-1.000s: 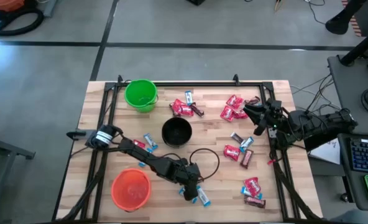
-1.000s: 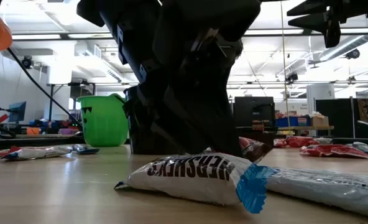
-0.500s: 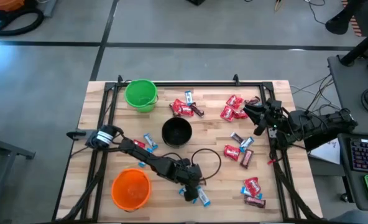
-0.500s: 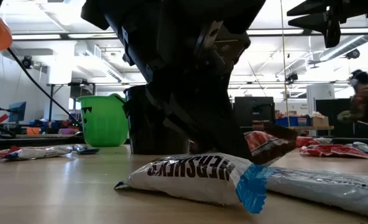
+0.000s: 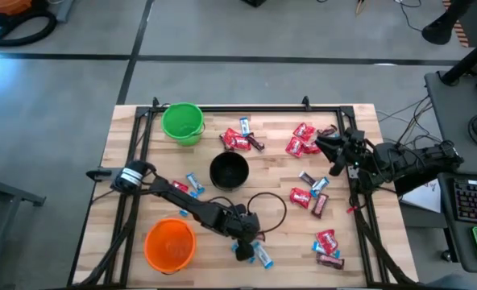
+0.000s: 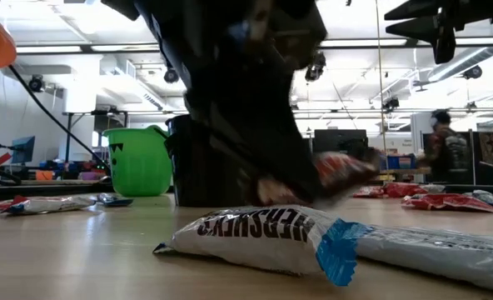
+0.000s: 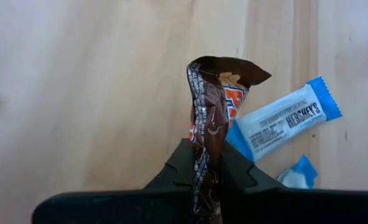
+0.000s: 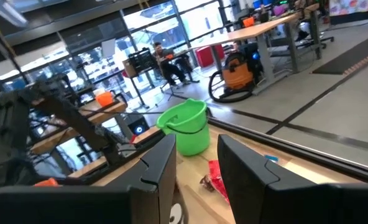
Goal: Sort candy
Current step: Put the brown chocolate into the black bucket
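Left claw (image 7: 206, 163) pinches one dark brown candy (image 7: 210, 106) above the table (image 5: 279, 234), beside two blue-and-white candies (image 7: 283, 121). Three cups stand there: green (image 5: 182, 122), black (image 5: 229, 170), orange (image 5: 170, 244). Right claw (image 5: 325, 147) waits at the table's right, fingers parted, empty

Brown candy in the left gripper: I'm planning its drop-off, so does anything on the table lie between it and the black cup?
Nothing visible does. The left gripper holds the brown candy, and only bare wood separates it from the black cup.
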